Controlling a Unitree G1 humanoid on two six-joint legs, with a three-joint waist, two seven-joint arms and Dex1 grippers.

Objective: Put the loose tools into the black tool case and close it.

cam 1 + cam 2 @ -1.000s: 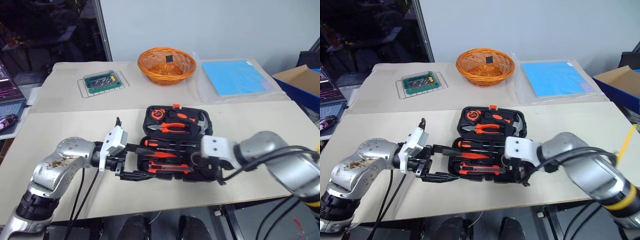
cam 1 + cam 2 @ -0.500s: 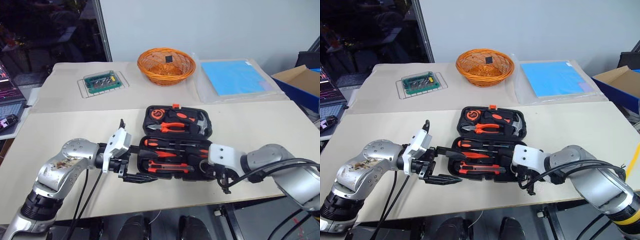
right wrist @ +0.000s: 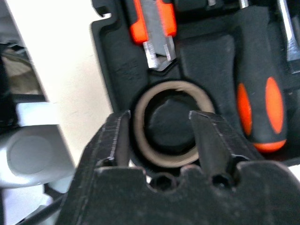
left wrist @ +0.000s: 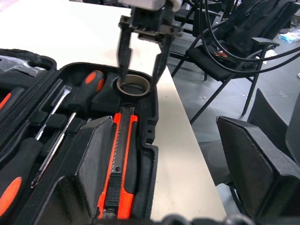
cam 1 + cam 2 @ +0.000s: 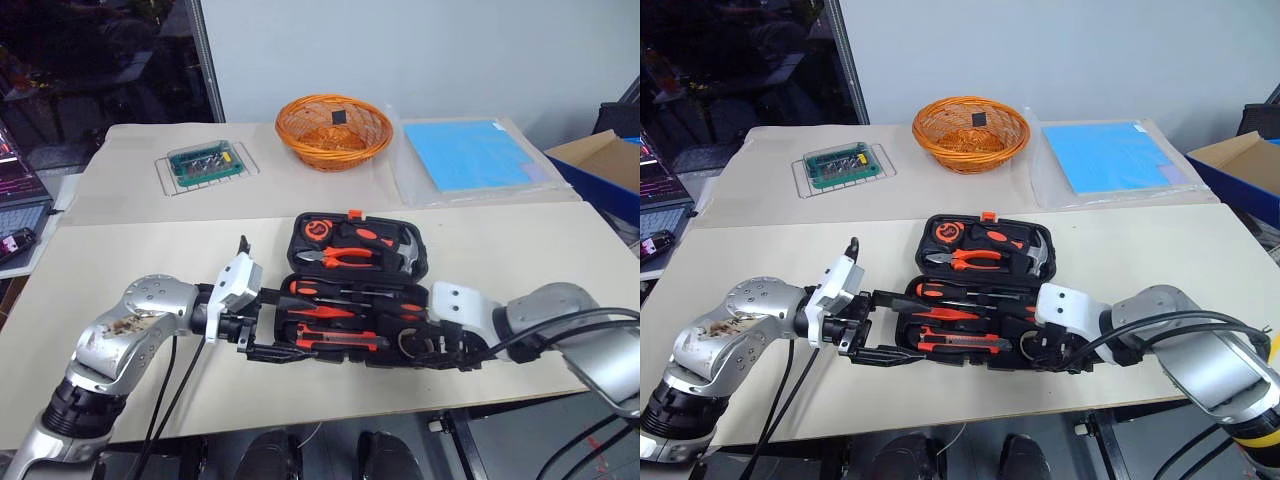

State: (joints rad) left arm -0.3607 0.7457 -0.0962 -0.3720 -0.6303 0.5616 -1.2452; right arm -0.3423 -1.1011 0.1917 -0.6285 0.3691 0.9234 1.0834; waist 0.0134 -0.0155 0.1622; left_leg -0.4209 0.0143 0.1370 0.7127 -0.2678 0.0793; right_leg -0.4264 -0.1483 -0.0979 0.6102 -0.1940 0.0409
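Right now the small grey tape roll sits in its round slot in the flat black moulded-plastic tool case. Right gripper is half open, straddling the roll's wall, gripping nothing. Left gripper gapes empty beside the case. Risk: withdrawing could snag the roll and pop it out.

We see a matt black plastic tool case. The basket is woven wicker. The table looks smooth and matt.

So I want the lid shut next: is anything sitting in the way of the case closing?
The right gripper straddles the tape roll in its corner slot of the black tool case, in the near half.
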